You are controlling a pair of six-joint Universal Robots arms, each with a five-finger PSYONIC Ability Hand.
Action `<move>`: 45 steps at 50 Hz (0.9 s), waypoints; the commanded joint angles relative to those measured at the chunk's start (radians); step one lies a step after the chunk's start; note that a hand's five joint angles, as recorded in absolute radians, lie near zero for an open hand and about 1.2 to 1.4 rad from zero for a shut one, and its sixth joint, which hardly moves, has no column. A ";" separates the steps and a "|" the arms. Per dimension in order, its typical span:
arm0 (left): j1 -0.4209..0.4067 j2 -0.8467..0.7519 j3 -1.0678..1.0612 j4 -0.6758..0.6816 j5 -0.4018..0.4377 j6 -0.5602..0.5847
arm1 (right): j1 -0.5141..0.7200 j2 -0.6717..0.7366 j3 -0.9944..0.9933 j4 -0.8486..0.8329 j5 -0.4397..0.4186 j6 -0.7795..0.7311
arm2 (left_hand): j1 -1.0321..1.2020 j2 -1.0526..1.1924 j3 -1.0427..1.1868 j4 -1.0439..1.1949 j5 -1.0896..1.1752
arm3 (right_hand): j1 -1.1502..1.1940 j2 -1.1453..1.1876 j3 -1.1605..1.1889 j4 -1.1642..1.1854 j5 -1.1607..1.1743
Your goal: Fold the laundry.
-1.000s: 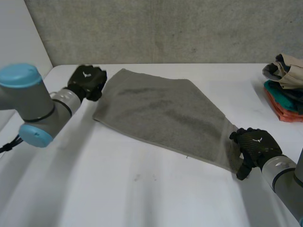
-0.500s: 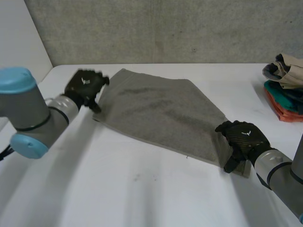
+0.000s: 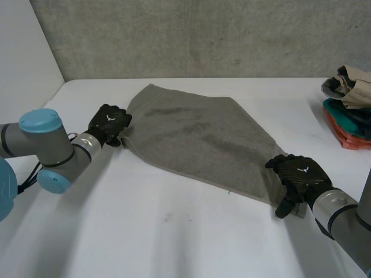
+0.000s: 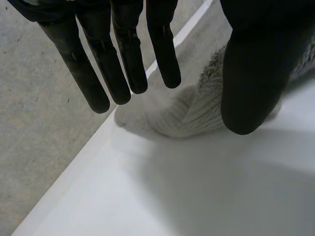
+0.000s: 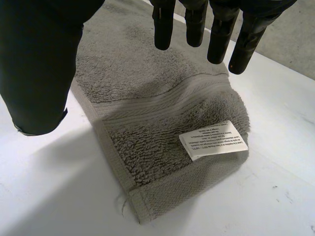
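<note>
Open-fingered, the left hand (image 3: 109,121) and right hand (image 3: 298,174) are hovering over opposite corners of the grey towel (image 3: 197,139), the left having dropped closer

Grey towel (image 3: 197,139) of rough looped terry cloth, a flatter woven band (image 5: 162,101) near its hem, smooth white printed label (image 5: 213,139), smooth matt white table (image 3: 174,231), rough speckled grey wall (image 3: 203,35) like concrete, matt black left hand (image 3: 109,123) and right hand (image 3: 298,174), soft cloth in the clothes pile (image 3: 351,110).
</note>
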 commanded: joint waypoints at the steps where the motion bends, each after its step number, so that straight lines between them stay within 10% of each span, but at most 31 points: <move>1: -0.017 0.016 -0.015 -0.008 0.006 -0.024 | 0.001 0.000 -0.001 -0.001 0.005 -0.001 | 0.102 0.104 0.106 0.105 0.108 | 0.002 0.005 0.001 -0.024 -0.023; 12: -0.020 0.022 -0.013 -0.003 0.009 -0.025 | -0.001 0.001 -0.001 -0.001 0.005 -0.010 | 0.110 0.113 0.115 0.113 0.117 | 0.002 0.005 0.001 -0.024 -0.023; 17: -0.021 -0.018 0.019 -0.002 0.007 -0.024 | -0.001 0.006 -0.003 0.000 0.010 -0.010 | 0.664 0.666 0.668 0.667 0.670 | 0.002 0.005 0.001 -0.024 -0.023; 23: -0.049 0.013 0.019 -0.011 -0.057 -0.025 | -0.001 0.005 -0.006 0.002 0.036 -0.006 | 0.712 0.714 0.716 0.715 0.718 | -0.004 -0.001 -0.005 -0.029 -0.029; 32: -0.124 0.419 -0.217 -0.052 -0.174 -0.113 | 0.022 -0.032 -0.013 0.022 0.091 0.043 | 0.712 0.714 0.716 0.715 0.718 | -0.038 -0.034 -0.039 -0.063 -0.063; 45: -0.196 0.832 -0.380 -0.130 -0.224 -0.298 | 0.275 -0.019 -0.140 0.023 0.102 0.560 | 0.712 0.714 0.716 0.715 0.718 | -0.038 -0.034 -0.039 -0.063 -0.063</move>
